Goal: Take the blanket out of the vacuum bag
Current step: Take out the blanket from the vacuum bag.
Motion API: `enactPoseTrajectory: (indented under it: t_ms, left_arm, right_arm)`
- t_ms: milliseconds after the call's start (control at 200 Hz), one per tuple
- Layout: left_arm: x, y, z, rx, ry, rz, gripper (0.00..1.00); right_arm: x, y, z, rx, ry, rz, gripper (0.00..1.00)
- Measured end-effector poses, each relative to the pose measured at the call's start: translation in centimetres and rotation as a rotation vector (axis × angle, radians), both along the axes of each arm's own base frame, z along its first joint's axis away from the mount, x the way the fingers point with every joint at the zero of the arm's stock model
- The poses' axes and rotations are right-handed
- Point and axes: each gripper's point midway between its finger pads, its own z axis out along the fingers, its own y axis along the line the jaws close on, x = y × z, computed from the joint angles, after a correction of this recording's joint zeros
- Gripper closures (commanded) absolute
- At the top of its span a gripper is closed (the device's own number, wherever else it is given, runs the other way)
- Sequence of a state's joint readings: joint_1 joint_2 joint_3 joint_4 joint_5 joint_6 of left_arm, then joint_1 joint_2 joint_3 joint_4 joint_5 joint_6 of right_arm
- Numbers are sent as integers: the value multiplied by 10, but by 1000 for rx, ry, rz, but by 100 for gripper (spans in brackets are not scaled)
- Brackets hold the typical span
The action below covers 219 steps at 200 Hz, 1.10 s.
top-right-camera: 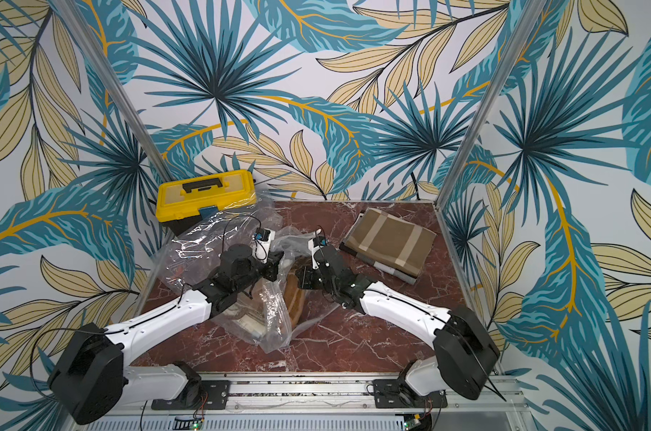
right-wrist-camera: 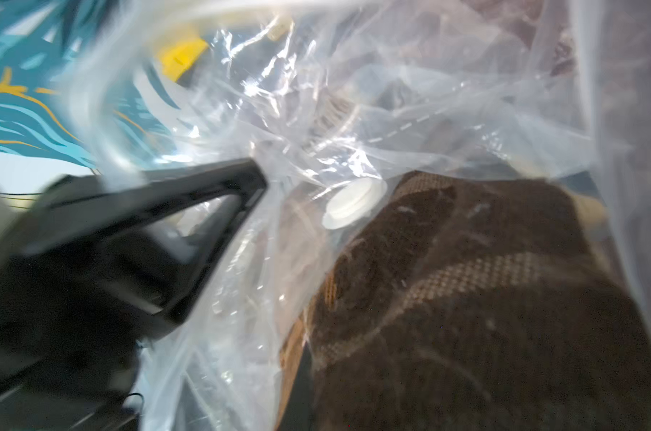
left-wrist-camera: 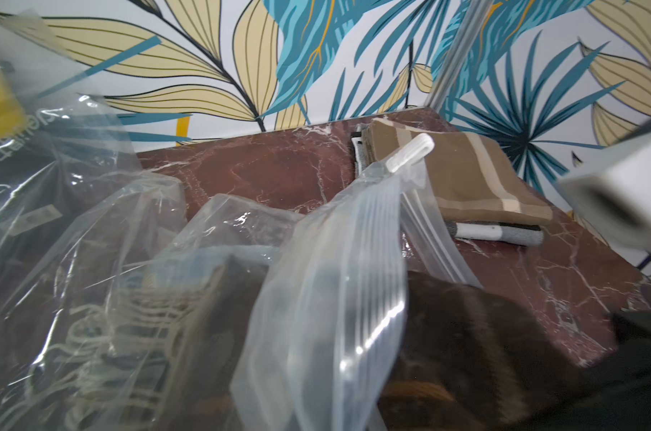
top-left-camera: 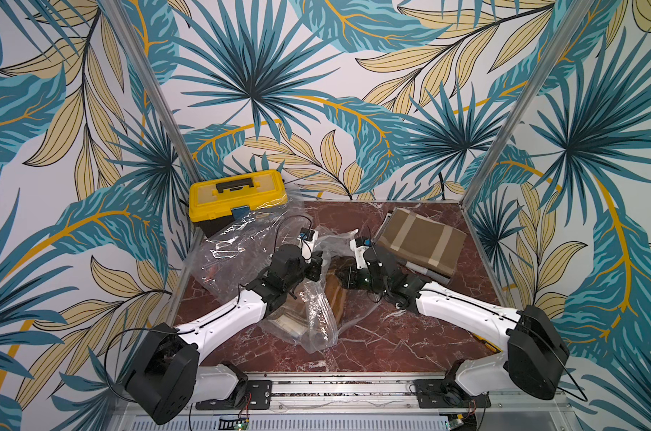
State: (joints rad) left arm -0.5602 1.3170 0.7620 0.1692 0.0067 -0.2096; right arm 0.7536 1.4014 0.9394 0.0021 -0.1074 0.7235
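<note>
The vacuum bag (top-left-camera: pixel 238 250) is a large crinkly clear sack spread from the yellow toolbox to the table's front middle. A dark brown blanket (top-left-camera: pixel 337 298) with tan stripes sticks out of it between my two grippers. My left gripper (top-left-camera: pixel 318 268) is shut on the vacuum bag's zip edge (left-wrist-camera: pixel 335 280), which rises in front of the left wrist camera with its white slider clip (left-wrist-camera: pixel 410 153). My right gripper (top-left-camera: pixel 344 278) is shut on the blanket (right-wrist-camera: pixel 484 298), its jaws hidden under the cloth. The bag's round white valve (right-wrist-camera: pixel 354 205) lies beside the blanket.
A folded olive blanket (top-left-camera: pixel 421 242) with beige stripes lies at the back right of the marble table (top-left-camera: pixel 410 336). The yellow toolbox (top-left-camera: pixel 238 197) stands at the back left corner. More pale striped fabric (top-left-camera: pixel 283 324) shows inside the bag's front part.
</note>
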Motion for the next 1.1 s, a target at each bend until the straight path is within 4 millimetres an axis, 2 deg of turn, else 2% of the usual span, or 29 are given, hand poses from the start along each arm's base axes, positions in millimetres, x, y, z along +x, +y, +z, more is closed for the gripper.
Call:
enactPoseTrajectory:
  t_ms: [170,280,386,536,636,721,826,1097]
  left_arm:
    - [13,8,-17,24,38,63,100]
    - [15,10,-21,24,47,77,100]
    - [15,11,-20,20,48,82,100]
    - [13,12,-22,17,51,83,100]
    - [10,13,-23,10,57,78,100]
    - [9,13,-21,5,55,75,100]
    - [8,12,-19,-2,52,68,100]
    - [3,14,-18,-6,51,63,100]
  right_arm:
    - [-13,-9,39,76,-22,-7,100]
    - [-17,-18,68,79,-56,-21,100]
    - [-18,-31,109,64,-141,-45,100]
    - [-16,-63,178,14,-322,-130,100]
    - [-11,-86,209,-53,-417,-213,100]
    - [-2,-105,220,-135,-466,-282,100]
    - [19,-128,227,-253,-493,-367,100]
    - [77,-186,223,-476,-474,-542,100]
